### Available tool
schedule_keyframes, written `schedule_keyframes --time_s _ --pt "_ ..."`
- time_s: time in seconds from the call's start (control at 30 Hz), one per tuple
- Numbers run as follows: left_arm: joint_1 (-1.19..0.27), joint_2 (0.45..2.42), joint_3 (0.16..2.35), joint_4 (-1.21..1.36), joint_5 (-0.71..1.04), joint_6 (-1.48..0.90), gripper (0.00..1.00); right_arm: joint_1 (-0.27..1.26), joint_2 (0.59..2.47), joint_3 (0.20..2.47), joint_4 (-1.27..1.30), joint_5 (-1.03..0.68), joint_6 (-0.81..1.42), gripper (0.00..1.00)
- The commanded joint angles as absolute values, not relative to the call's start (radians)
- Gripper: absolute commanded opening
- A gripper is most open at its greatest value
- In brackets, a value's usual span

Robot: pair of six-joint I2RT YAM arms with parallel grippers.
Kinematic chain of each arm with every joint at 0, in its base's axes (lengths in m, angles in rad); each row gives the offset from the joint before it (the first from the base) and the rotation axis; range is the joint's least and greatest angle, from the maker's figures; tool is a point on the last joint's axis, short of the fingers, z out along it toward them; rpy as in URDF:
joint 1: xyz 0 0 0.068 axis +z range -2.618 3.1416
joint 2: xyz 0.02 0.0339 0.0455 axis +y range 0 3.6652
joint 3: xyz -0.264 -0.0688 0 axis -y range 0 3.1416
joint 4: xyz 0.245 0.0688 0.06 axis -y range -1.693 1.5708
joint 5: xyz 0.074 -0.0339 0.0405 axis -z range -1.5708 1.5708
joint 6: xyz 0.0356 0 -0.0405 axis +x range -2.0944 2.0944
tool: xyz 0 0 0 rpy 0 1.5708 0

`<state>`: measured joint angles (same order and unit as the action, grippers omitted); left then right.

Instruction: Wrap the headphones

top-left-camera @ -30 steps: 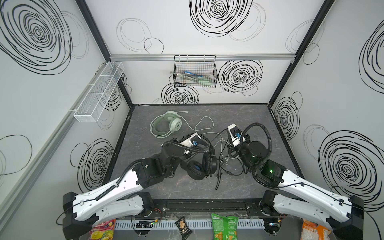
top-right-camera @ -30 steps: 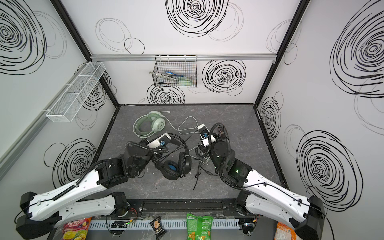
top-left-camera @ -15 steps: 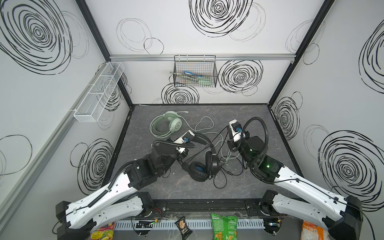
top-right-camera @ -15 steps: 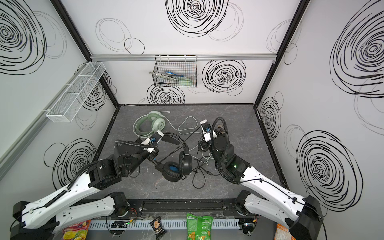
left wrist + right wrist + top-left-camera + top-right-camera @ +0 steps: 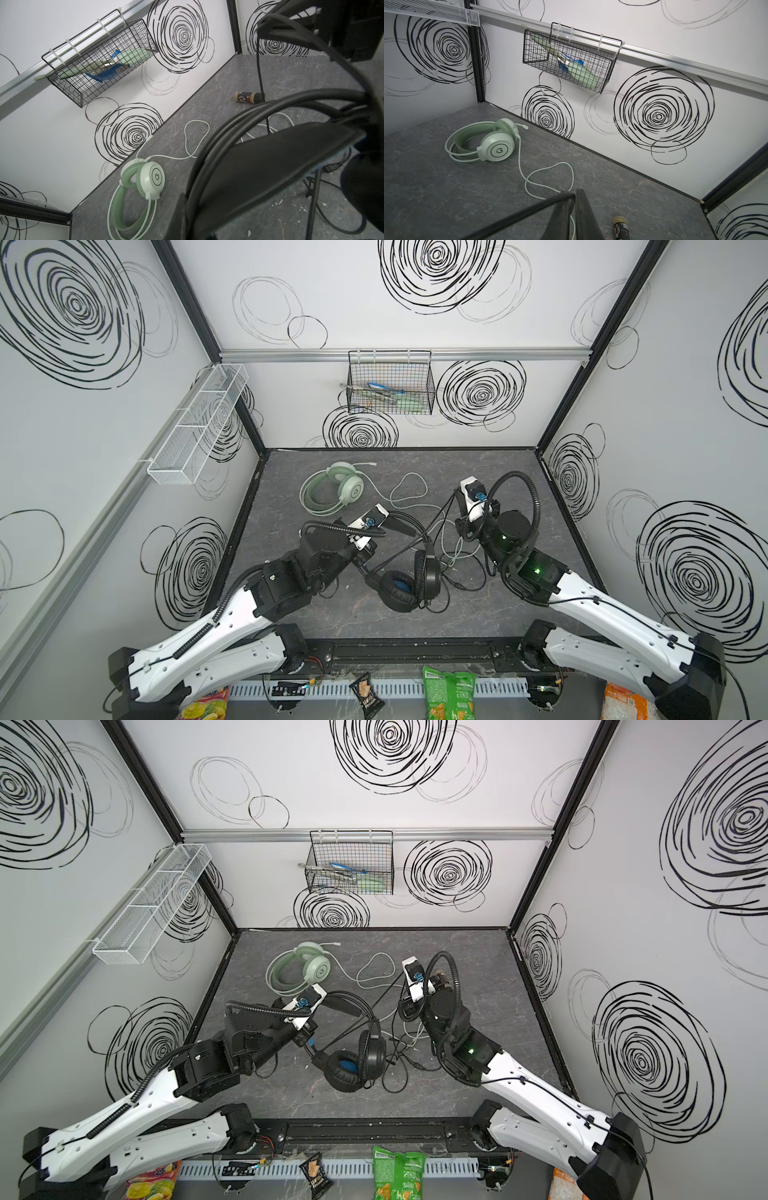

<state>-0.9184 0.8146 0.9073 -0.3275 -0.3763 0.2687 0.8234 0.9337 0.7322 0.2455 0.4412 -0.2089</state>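
We see our left gripper [image 5: 400, 526] clamped on the headband of the black headset [image 5: 399, 587], just in front of the mint-green headset [image 5: 351, 490]. The black ear cups sit farther forward than the gripper. Our right gripper [image 5: 575, 195] is off to the right of the mint-green headset. It pinches the black cable [image 5: 529, 212], which runs taut from its fingers down to the black headset. The mint-green headset lies flat on the table [image 5: 478, 472], clear of both grippers.
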Motion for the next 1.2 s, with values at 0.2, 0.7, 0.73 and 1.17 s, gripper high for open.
schedule_keyframes --time_s 0.2,0.7,0.73,1.17 --pt "-0.899 0.765 0.905 -0.209 -0.334 0.188 0.00 0.809 0.857 0.715 0.280 0.519 -0.187 0.08" --pt "-0.893 0.773 0.911 -0.203 -0.331 0.183 0.00 0.805 0.791 0.675 0.291 0.540 -0.165 0.05" --pt "-0.892 0.772 0.910 -0.203 -0.331 0.184 0.00 0.805 0.784 0.669 0.292 0.546 -0.163 0.05" --pt "-0.879 0.781 0.916 -0.183 -0.291 0.180 0.00 0.803 0.819 0.656 0.321 0.551 -0.159 0.06"
